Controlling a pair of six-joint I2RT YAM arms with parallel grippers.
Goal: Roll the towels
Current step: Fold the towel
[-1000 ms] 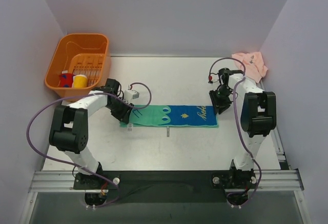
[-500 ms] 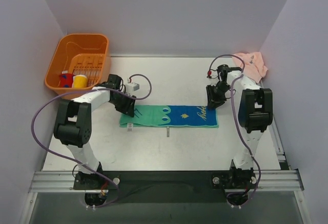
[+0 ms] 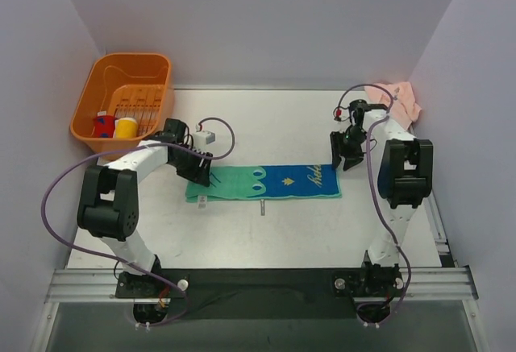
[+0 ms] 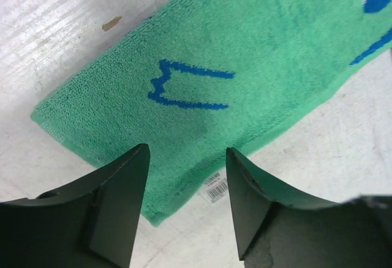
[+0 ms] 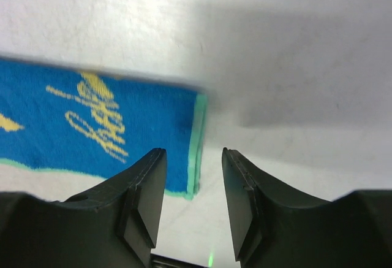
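**Two grippers, one towel end each**

The green-and-blue towel point(image 3: 264, 182) lies flat mid-table point(image 3: 266, 231), its long axis running left to right. The green end is under the left gripper point(image 4: 187, 157) and the blue end under the right gripper point(image 5: 193, 157). Each gripper points down at its own short edge, jaws apart, holding nothing. The pink towel point(image 3: 399, 101) sits crumpled in the far right corner, nearer the right gripper. I'd judge a roll starts from one short end and runs along that axis.

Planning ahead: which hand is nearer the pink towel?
Right. The right hand is at the green-blue towel's blue end, near the pink towel; the left hand over the green end.
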